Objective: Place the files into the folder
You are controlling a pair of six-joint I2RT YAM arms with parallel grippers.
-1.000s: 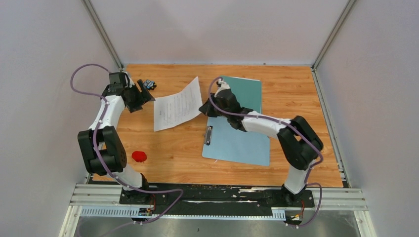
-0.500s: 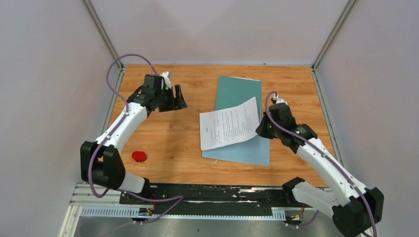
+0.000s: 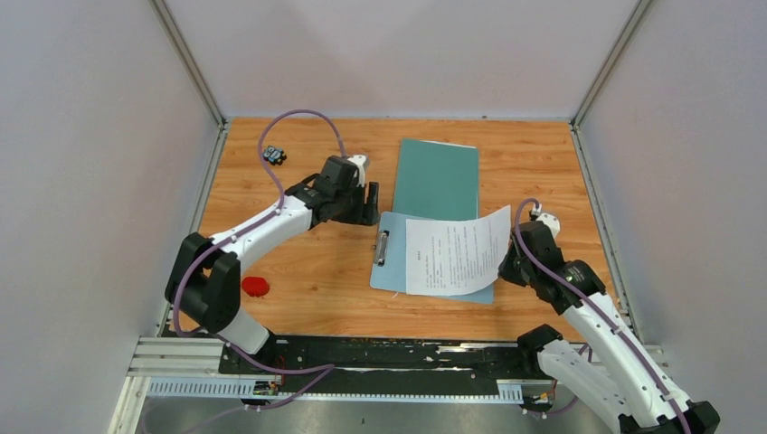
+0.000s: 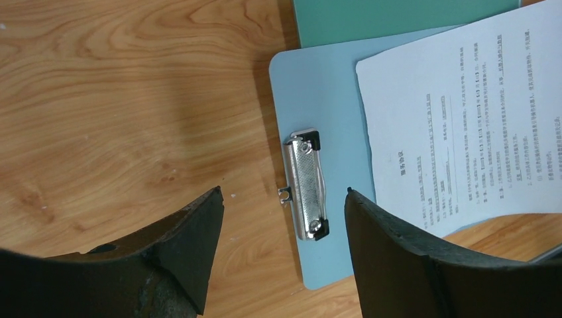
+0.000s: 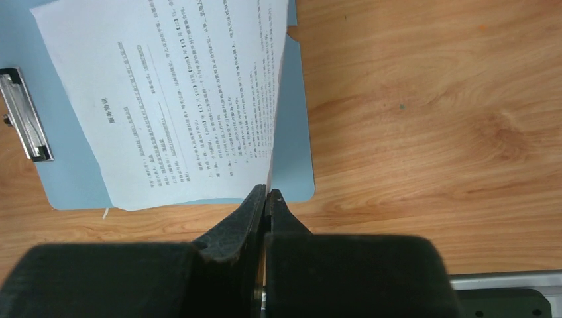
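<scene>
One file, a white printed sheet [image 3: 455, 256], hangs curled over the light blue clipboard [image 3: 394, 269], and my right gripper [image 3: 506, 264] is shut on its right edge. In the right wrist view the sheet [image 5: 179, 99] rises from between my shut right gripper [image 5: 266, 193]. The teal-green folder [image 3: 437, 176] lies closed behind the clipboard, partly under it. My left gripper [image 3: 373, 204] stands open just left of the clipboard's top; in its wrist view the left gripper [image 4: 283, 191] straddles the metal clip [image 4: 306, 185] from above, holding nothing.
A red round object [image 3: 255, 287] lies near the left front. A small dark object sits at the far left. White walls close the table's left, back and right sides.
My right arm has carried the sheet rightward and nearer, from left of the folder to over the clipboard. My left arm has swung from the far-left corner to the clipboard's clip.
</scene>
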